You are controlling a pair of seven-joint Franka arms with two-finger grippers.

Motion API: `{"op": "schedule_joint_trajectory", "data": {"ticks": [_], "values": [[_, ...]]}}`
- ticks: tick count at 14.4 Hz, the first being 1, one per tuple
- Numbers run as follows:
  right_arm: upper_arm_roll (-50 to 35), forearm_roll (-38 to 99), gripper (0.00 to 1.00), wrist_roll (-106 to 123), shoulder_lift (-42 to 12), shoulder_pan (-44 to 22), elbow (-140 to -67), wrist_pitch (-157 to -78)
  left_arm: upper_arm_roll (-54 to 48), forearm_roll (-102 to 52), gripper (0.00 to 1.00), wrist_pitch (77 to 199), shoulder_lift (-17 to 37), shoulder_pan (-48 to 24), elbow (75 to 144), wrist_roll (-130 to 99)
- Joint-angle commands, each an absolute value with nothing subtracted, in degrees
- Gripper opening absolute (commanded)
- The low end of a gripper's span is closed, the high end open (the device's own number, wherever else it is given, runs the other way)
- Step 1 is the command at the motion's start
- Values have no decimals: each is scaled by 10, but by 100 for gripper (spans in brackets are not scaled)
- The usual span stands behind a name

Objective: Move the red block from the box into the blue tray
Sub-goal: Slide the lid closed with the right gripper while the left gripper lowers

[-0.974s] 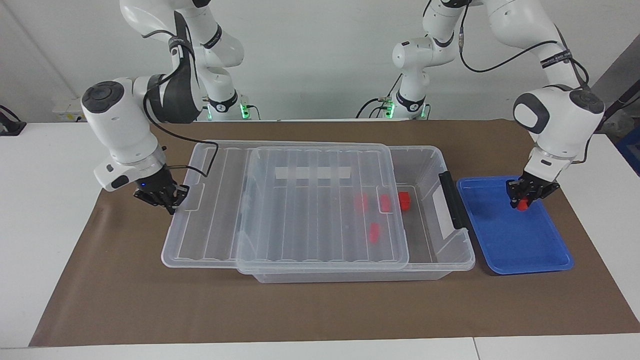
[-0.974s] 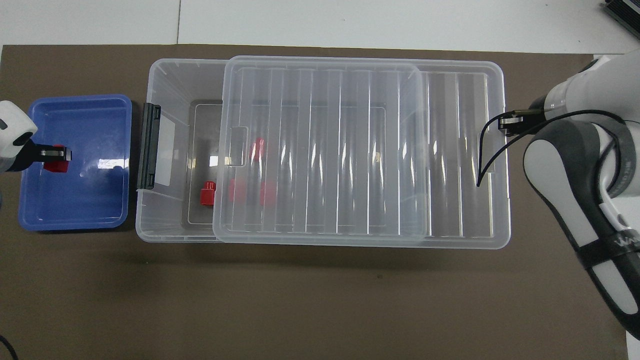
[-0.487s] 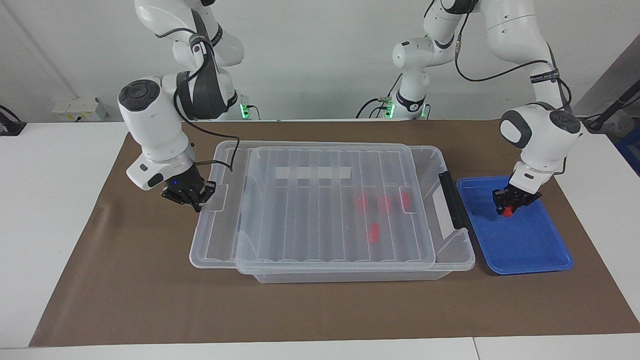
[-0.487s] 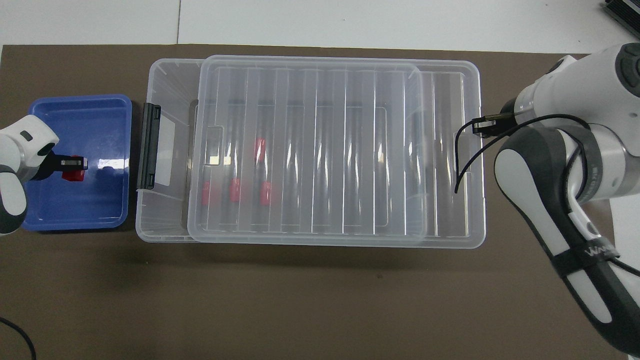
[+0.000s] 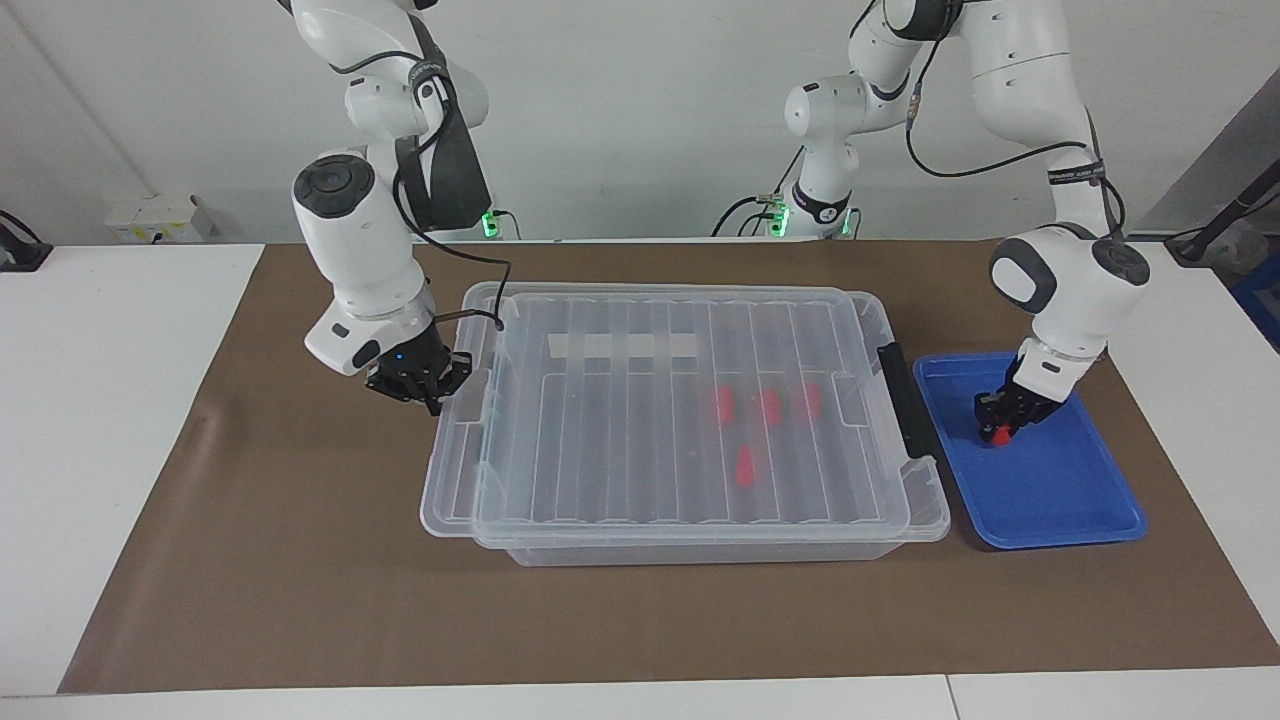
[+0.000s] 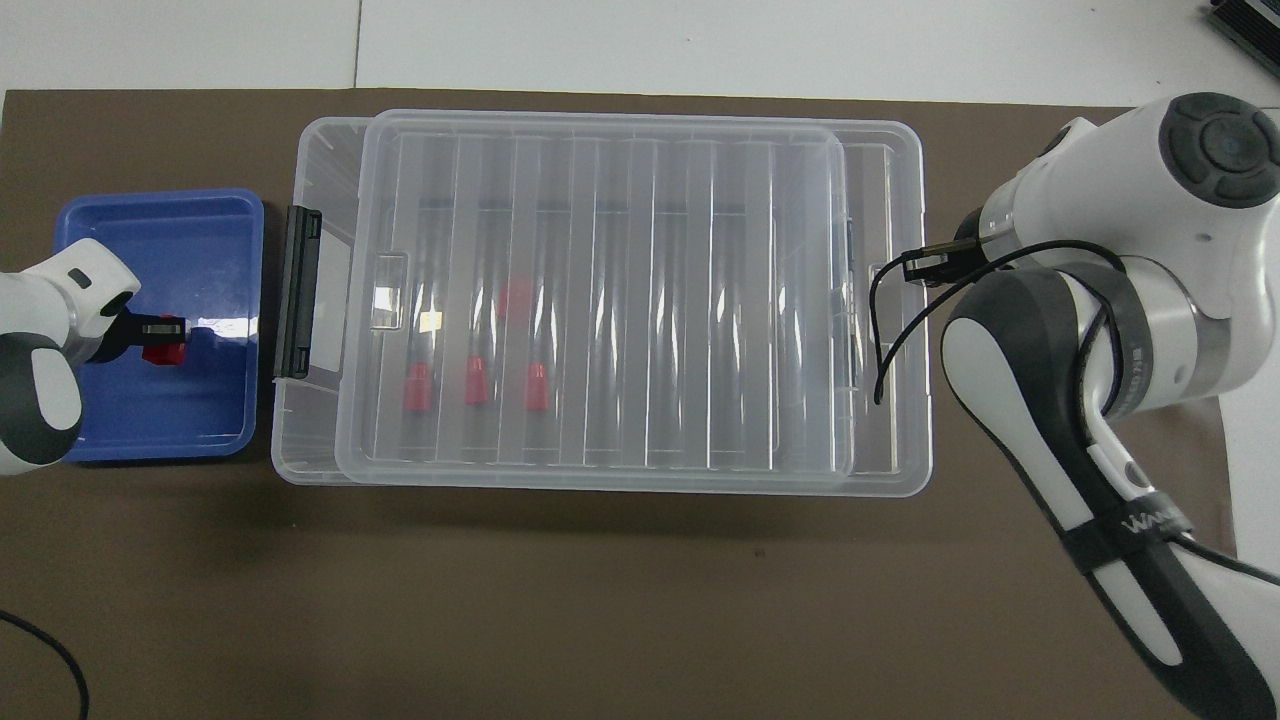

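The red block (image 5: pixel 996 434) sits low in the blue tray (image 5: pixel 1060 500), pinched between the closed fingers of the left tool (image 5: pixel 1000 420), at the part of the tray nearer the robots and toward the box. Whether the block already rests on the tray floor cannot be told. In the overhead view the same block (image 6: pixel 160 352) shows just under the left tool (image 6: pixel 165 330), with the tray (image 6: pixel 200 430) around it.

The tray lies on the brown mat (image 5: pixel 300 600) at the left arm's end of the bench, just beside the box (image 5: pixel 700 545) and apart from it by a narrow gap. A dark latch (image 5: pixel 902 398) stands on the box's end wall facing the tray.

The clear ribbed lid (image 5: pixel 620 480) lies over almost the whole box, with a white tape strip (image 5: pixel 622 345) on the box's wall showing through it. Through the lid four more red blocks (image 5: pixel 770 404) show as blurred red shapes on the box floor, toward the tray's end: three in a row and one apart, farther from the robots.

The right tool (image 5: pixel 425 385) is at the lid's edge at the right arm's end of the box, its fingers pinched shut on the small tab there; from overhead it (image 6: pixel 925 265) meets the lid's rim (image 6: pixel 880 275).

The white bench (image 5: pixel 100 400) carries the mat.
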State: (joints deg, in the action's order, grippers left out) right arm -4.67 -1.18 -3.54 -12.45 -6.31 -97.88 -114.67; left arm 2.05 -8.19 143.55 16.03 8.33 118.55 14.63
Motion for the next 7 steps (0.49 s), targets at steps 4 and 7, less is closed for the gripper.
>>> {"op": "schedule_joint_trajectory", "data": {"ticks": [4, 7], "values": [[-57, 0, 0, -21, -116, -70, -983, -1137, 19, -98, 0, 1463, 159, 82, 1197, 157], [-65, 0, 0, -21, -116, -71, -983, -1137, 19, -98, 0, 1474, 163, 79, 1197, 163]]}}
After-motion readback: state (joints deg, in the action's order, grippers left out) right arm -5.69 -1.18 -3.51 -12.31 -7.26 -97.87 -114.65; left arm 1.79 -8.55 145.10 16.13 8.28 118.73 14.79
